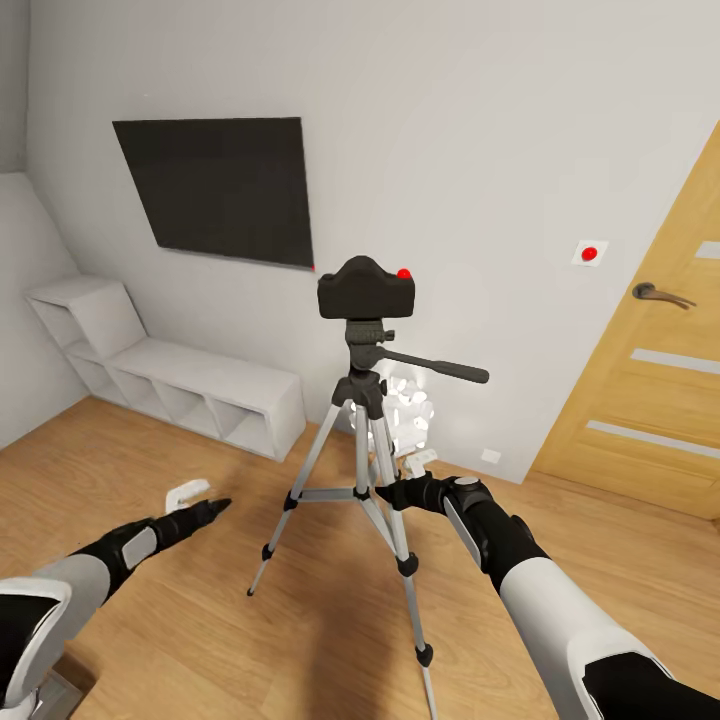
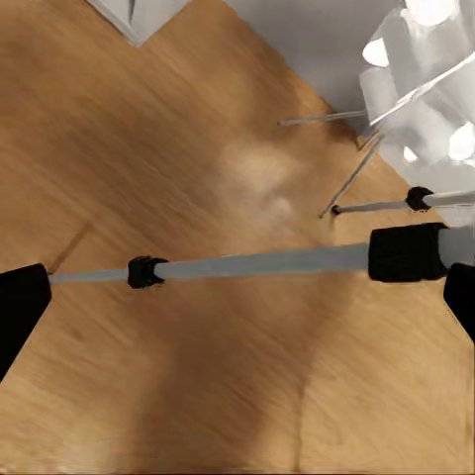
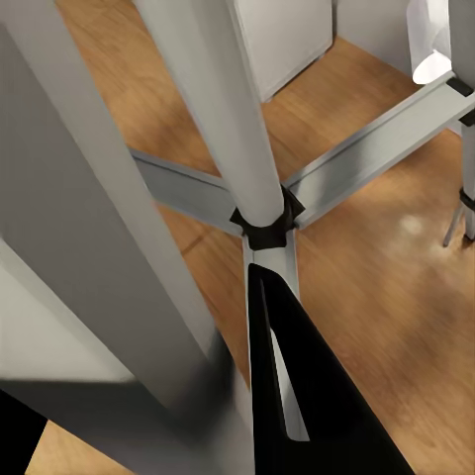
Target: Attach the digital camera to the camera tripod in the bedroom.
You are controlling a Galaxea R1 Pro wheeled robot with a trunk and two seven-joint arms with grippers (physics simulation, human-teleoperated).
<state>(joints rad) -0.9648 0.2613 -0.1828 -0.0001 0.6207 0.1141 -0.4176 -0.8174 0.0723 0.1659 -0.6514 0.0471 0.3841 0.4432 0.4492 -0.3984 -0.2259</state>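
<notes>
Already the digital camera [image 1: 366, 287] sits on top of the camera tripod [image 1: 362, 470], square on its black head above the pan handle [image 1: 440, 368], so the attaching looks done or nearly so. Judging by its build, the tripod is light and top-heavy with the camera up there: stiff metal legs, easy to tip, so any steadying should be low on a leg or at the centre column, not at the handle. The right gripper [image 1: 392, 492] is close in at the tripod's centre brace; whether its jaws are wide or closed I cannot tell. The left gripper [image 1: 212, 507] hangs left of the tripod, holding nothing, jaws spread. Its wrist view shows a tripod leg [image 2: 257, 263] crossing over the wood floor [image 2: 148, 148]; the right wrist view shows the brace hub [image 3: 265, 220] up close
</notes>
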